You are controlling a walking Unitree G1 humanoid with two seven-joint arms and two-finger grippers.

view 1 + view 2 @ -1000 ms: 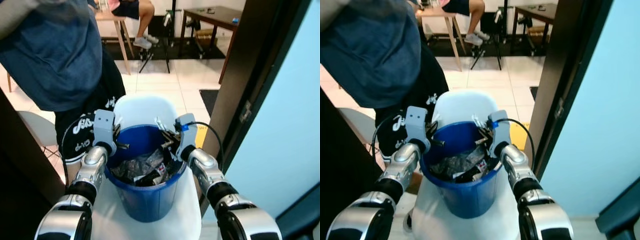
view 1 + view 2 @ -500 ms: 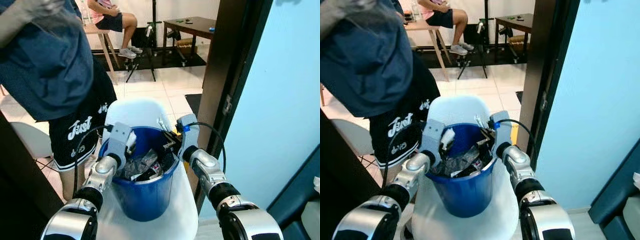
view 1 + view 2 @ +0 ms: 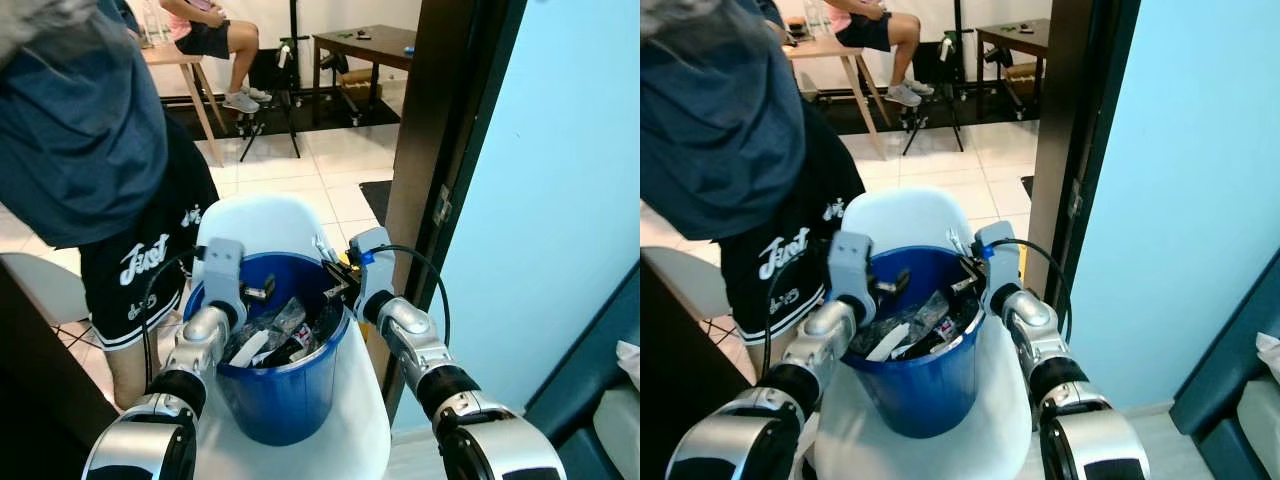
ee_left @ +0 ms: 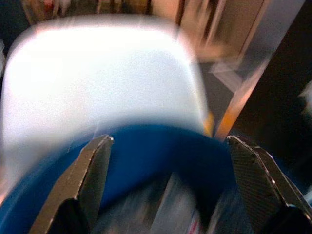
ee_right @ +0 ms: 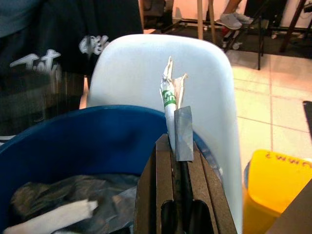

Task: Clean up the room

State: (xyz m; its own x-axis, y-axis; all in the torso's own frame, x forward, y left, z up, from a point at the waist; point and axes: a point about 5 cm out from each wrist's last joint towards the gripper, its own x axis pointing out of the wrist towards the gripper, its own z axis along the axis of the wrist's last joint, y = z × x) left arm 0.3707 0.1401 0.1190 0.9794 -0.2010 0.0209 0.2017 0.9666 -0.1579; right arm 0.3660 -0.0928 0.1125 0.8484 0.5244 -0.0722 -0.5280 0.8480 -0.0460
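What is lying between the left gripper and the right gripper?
In the eye views, the open mouth of the blue bucket lies between left gripper and right gripper, filled with crumpled trash.

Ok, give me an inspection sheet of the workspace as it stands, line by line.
Surface: white chair, with the blue bucket standing on its seat.
Job's things: bucket holds dark crumpled wrappers and a white scrap; a thin wrapper strip is pinched in the right gripper.
Clutter: yellow object on the floor beside the chair.
Grippers: left gripper over the bucket's rim, jaws open, holding nothing; right gripper over the opposite rim, jaws shut on the strip.
Cables: black cable looping off the right wrist.
Surroundings: person in blue shirt standing close on the robot's left; another person seated farther back; dark door frame and pale blue wall on the right.
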